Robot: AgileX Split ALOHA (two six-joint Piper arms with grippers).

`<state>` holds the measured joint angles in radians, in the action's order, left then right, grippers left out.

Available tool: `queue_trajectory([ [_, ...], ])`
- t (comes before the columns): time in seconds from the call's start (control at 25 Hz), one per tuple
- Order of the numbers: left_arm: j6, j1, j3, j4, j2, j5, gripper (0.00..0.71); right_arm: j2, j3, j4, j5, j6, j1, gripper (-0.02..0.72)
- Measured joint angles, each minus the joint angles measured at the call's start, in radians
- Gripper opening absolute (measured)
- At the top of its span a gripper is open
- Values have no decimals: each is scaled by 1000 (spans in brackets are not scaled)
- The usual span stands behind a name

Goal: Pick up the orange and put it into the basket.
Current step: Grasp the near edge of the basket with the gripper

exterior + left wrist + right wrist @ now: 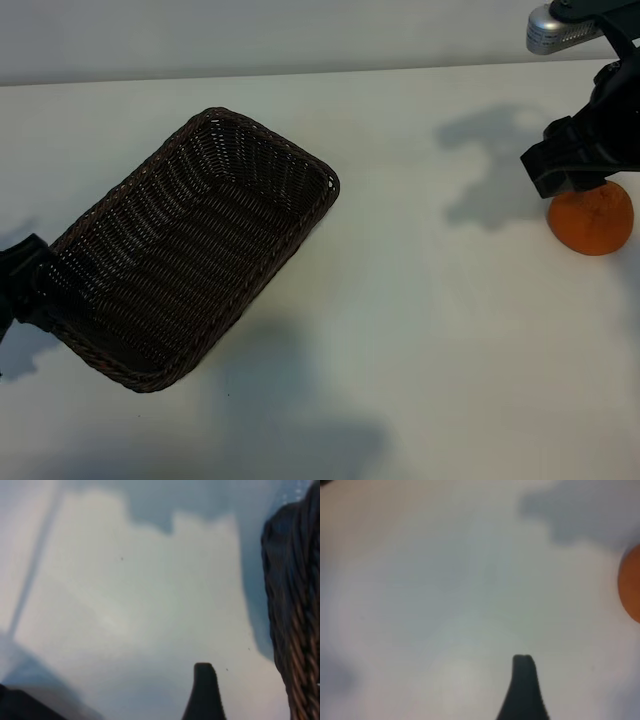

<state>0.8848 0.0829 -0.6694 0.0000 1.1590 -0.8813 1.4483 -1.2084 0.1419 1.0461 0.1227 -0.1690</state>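
Both end effectors open | orange right table edge | basket left

The exterior camera looks steeply down on the counter from the arms' own side. Each wrist camera hangs close above the white top, pointing down past one dark fingertip. The left shares the basket rim with it — the right, the orange.

One dark pincer finger over white table; orange at edge.
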Motion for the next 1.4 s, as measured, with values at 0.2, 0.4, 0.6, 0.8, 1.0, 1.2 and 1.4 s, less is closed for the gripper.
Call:
queue_trajectory([
  [0.2,3,0,0,0,79,73,562,0,0,3,0,3,0,526],
  [0.4,4,0,0,0,128,135,562,0,0,3,1,9,0,526],
  [0.6,8,0,0,-22,178,193,562,0,0,3,1,9,0,526],
  [0.8,10,0,0,-24,220,227,562,0,0,3,1,9,0,526],
  [1.0,22,0,0,-28,257,264,562,0,0,6,1,11,0,526],
  [1.2,27,0,0,-28,293,284,562,0,0,6,1,14,0,526],
  [1.4,30,0,0,-28,321,302,562,4,0,6,1,16,0,526],
])
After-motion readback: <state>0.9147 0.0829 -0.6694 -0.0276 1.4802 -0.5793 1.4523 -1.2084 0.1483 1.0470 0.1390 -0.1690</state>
